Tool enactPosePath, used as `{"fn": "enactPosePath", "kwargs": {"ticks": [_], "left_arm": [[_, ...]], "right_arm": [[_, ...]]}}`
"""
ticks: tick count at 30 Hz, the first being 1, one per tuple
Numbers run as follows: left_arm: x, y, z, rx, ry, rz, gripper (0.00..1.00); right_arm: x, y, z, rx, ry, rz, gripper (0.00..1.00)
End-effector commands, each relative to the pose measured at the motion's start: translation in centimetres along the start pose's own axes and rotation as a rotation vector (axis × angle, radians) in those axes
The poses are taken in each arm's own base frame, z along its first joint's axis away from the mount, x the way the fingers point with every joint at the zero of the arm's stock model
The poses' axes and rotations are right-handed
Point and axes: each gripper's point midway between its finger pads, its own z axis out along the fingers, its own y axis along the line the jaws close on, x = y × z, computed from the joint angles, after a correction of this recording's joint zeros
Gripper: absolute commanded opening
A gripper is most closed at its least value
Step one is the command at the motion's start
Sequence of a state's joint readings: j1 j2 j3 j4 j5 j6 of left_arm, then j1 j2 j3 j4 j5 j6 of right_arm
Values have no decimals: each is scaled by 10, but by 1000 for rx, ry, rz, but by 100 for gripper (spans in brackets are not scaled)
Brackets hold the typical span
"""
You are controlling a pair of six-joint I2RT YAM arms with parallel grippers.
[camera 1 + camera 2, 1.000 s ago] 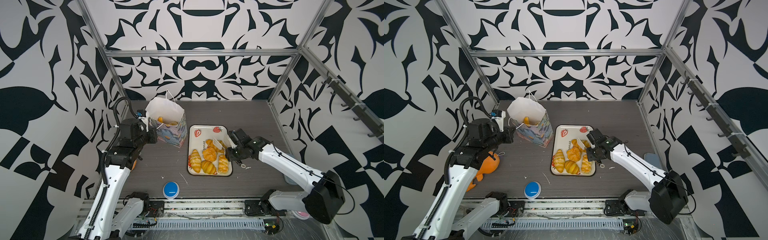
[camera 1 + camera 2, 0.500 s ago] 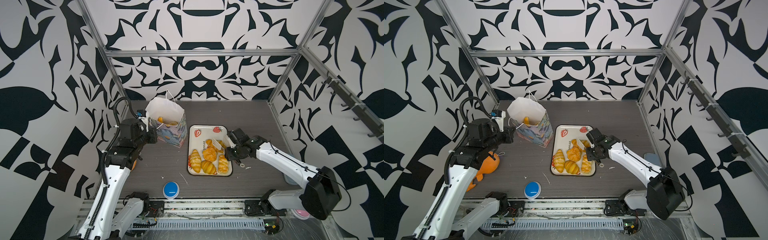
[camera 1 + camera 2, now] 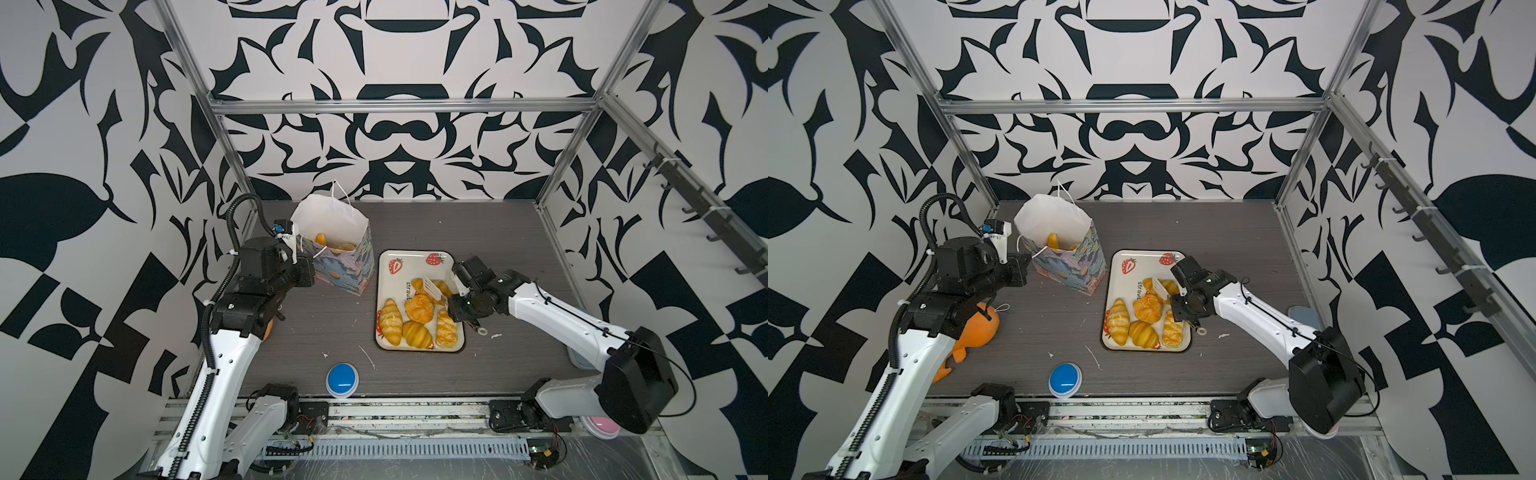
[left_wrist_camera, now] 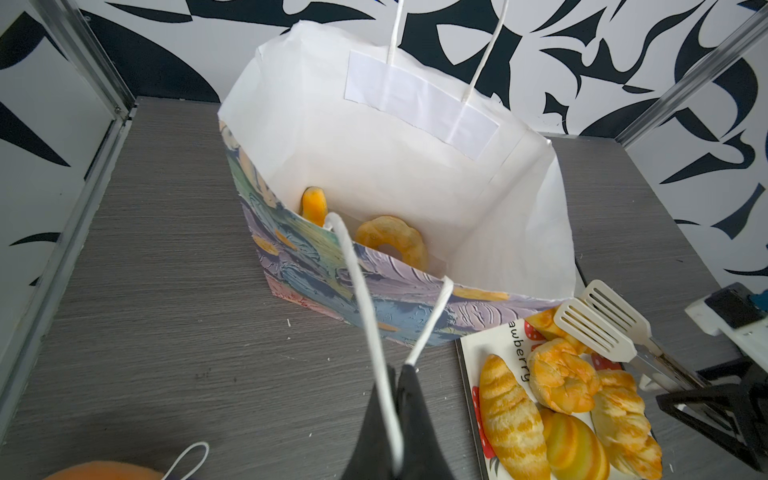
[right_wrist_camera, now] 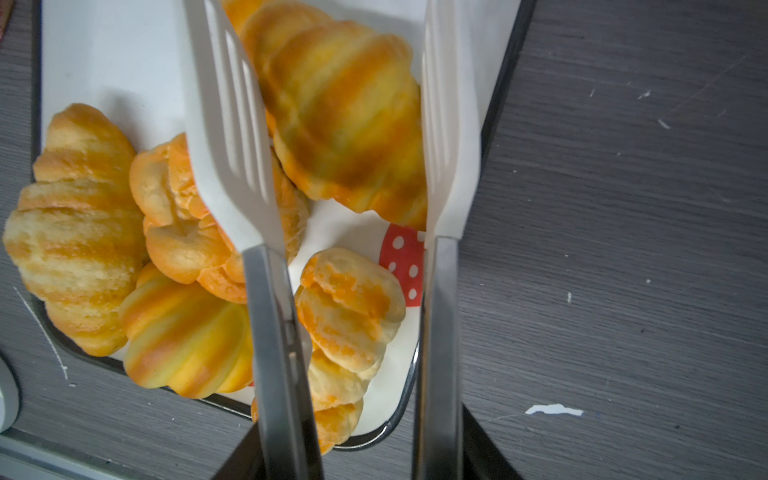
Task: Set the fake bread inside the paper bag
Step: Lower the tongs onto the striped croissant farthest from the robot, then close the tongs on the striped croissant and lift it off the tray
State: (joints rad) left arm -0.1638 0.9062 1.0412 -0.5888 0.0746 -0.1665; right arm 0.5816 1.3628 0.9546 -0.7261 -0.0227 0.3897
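Paper bag (image 3: 345, 272): upright beside the tray, mouth open, with a ring doughnut (image 4: 392, 241) and a croissant tip inside. Tall and light, so a hard tug could tip it.
Tray (image 3: 415, 266): holds the rest of the fake bread, packed close.
Right gripper (image 3: 456, 296): clamped on tongs (image 5: 232, 145), whose blades stand apart on either side of a croissant (image 5: 340, 116). The glossy crust may slip on the lift. One blade overlaps the round bun (image 5: 187, 216) and could drag it; the other sits at the tray rim and could snag.
Left gripper (image 4: 401, 376): pinched tight on the cord handle (image 4: 361, 291). If the cord slips, the bag mouth sags.
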Motion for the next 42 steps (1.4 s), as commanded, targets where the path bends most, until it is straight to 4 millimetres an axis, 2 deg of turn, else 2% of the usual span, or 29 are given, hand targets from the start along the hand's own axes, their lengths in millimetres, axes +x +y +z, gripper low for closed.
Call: {"fn": "enactPosePath", "kwargs": {"ticks": [1, 9, 16, 42], "left_arm": [[8, 0, 1, 2, 28, 0, 4], [7, 0, 0, 0, 26, 2, 4], [7, -1, 0, 4, 27, 2, 4], [7, -1, -1, 7, 21, 1, 4]], "right_arm": [[-9, 2, -2, -10, -30, -4, 53], [-13, 5, -10, -24, -52, -6, 42], [-18, 2, -21, -13, -89, -1, 36], [-56, 14, -73, -49, -228, -1, 34]]}}
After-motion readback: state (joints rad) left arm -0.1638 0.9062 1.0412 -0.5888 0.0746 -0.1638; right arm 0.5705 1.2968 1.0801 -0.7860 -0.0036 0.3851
